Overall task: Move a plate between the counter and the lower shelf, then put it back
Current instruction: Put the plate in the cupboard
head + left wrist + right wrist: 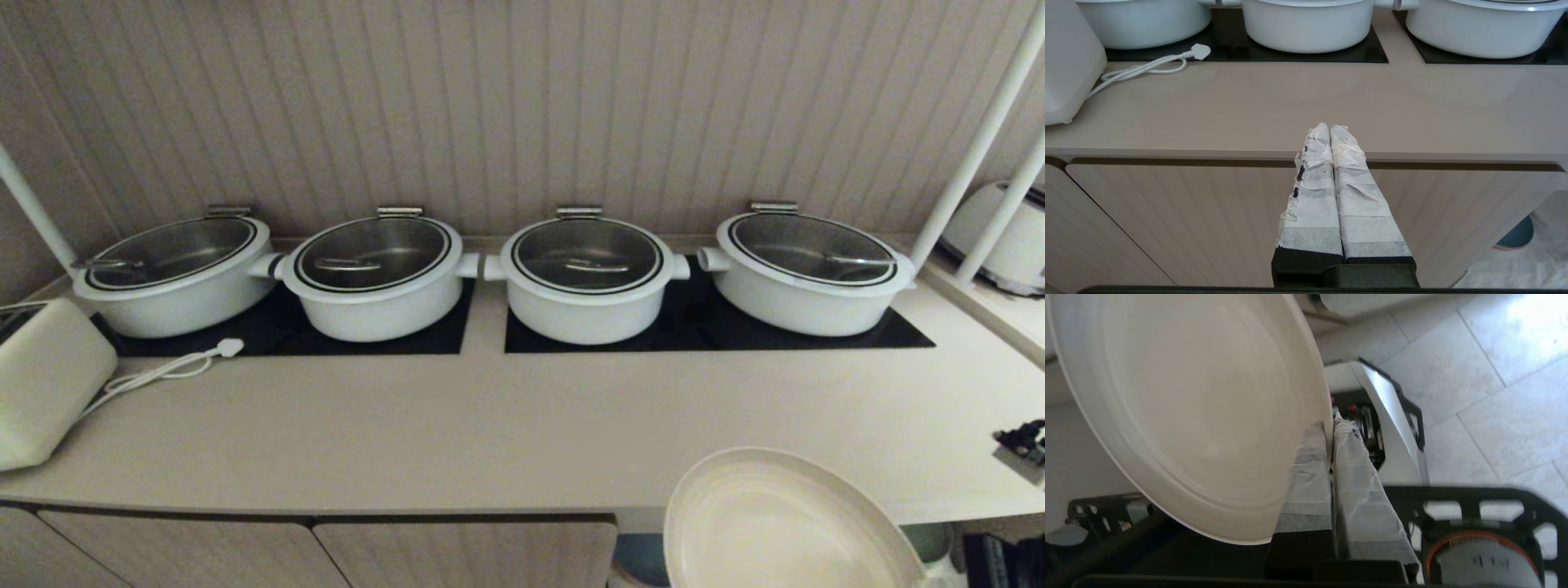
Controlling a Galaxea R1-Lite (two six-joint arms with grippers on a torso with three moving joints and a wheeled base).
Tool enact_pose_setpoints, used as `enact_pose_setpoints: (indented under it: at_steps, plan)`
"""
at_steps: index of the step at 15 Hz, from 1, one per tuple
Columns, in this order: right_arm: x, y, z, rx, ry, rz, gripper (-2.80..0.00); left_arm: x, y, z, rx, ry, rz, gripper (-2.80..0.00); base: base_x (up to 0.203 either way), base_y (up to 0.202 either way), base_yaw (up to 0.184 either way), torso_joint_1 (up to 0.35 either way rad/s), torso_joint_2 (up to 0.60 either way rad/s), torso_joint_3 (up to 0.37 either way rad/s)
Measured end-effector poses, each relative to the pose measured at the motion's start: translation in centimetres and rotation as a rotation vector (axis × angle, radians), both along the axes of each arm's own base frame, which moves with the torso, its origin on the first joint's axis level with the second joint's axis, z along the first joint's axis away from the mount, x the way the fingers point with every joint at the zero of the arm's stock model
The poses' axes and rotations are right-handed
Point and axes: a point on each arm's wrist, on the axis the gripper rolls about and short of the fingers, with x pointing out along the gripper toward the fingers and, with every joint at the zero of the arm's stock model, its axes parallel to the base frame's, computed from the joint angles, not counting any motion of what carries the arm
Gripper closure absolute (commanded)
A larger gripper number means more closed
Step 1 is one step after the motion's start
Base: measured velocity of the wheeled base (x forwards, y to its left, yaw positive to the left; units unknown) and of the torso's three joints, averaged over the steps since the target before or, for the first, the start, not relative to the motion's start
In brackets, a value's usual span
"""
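Gripping plate, right pincer, pots behind

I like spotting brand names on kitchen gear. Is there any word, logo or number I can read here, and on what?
None can be read: the pots, the toaster, the plate and the counter show no lettering.
Faint dark marks on a grey drum beside the right gripper are too blurred to read.

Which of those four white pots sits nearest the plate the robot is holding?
The rightmost pot. It stands on the right hob panel, up the counter from the plate pinched in the right gripper; the other three sit further left.
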Motion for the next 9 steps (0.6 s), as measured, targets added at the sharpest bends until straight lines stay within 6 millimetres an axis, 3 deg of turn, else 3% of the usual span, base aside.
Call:
enact_pose_setpoints:
  at_steps: [5,9]
  plan:
    - [-2.4,-0.7,-2.0,-0.020,0.080,0.004,0.00,0.0,0.0,0.0,0.000,0.000,0.000,0.00,0.000,0.000,0.000,0.000,0.00,0.000]
    - [-3.1,-0.9,-2.1,-0.014,0.061,0.015,0.00,0.0,0.0,0.0,0.000,0.000,0.000,0.00,0.000,0.000,0.000,0.000,0.00,0.000]
